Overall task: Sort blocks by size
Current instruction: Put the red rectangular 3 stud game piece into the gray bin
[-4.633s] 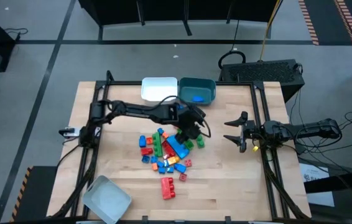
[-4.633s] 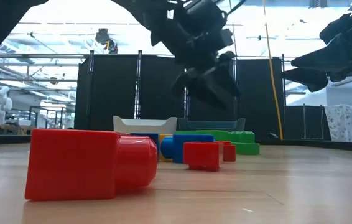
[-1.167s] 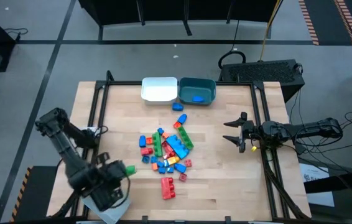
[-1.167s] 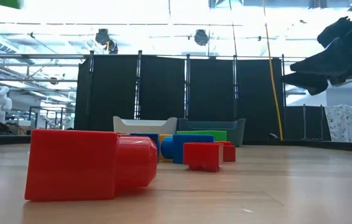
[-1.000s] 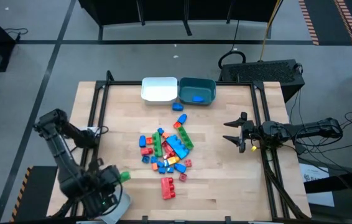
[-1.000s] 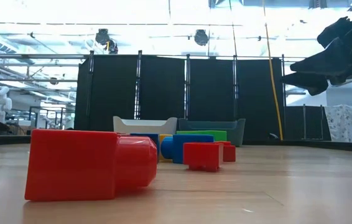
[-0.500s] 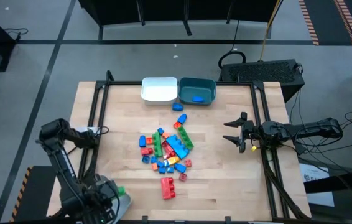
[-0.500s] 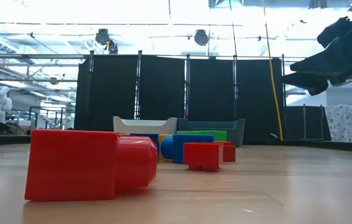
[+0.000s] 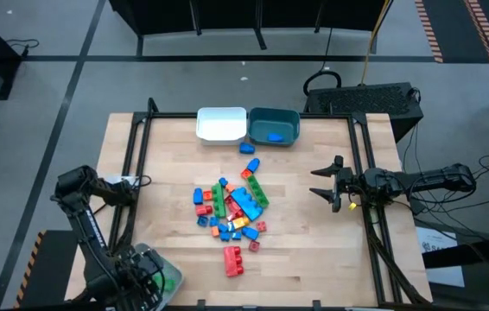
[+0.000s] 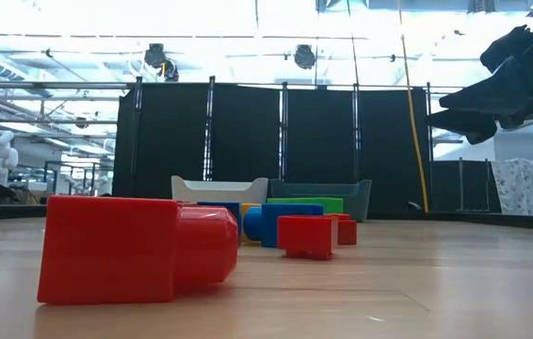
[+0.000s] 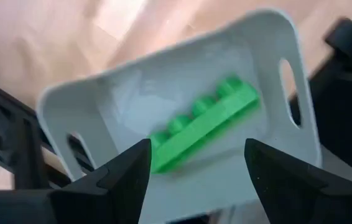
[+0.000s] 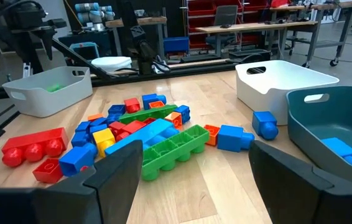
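My left fingers [image 11: 117,177] are standing spread, gripping nothing, above the clear-grey bin [image 11: 275,37]. My wrist view is showing a long green block [image 11: 204,124] lying inside; overhead, my left gripper [image 9: 145,281], at seven o'clock, is hiding most of it.

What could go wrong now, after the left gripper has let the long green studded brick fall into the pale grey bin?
The pale grey plastic bin sits at the table's near left corner, so the left gripper, rising, might nudge it off. The long green studded brick lies slanted inside and may crowd later bricks. The right gripper waits open, far from the brick pile.
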You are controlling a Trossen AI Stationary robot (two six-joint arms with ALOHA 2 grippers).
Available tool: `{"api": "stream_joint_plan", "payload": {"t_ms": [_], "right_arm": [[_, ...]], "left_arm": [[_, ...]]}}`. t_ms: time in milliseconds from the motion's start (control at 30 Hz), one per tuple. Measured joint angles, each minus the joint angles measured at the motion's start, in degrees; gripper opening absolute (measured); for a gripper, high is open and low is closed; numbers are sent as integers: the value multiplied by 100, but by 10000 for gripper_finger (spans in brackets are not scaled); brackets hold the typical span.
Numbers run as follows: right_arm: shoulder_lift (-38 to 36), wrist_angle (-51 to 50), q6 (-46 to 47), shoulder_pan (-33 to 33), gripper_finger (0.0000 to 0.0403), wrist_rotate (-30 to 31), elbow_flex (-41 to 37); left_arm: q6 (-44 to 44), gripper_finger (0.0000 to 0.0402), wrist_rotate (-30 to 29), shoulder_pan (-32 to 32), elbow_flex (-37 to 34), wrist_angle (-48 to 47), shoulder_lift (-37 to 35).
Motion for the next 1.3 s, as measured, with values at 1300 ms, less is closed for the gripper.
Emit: {"api": "stream_joint_plan", "payload": {"t_ms": [1300], "right_arm": [[154,-7,-3,-1,279,-29,2]], "left_arm": [[12990,262,-368,3560,-359,2988,1167]]}}
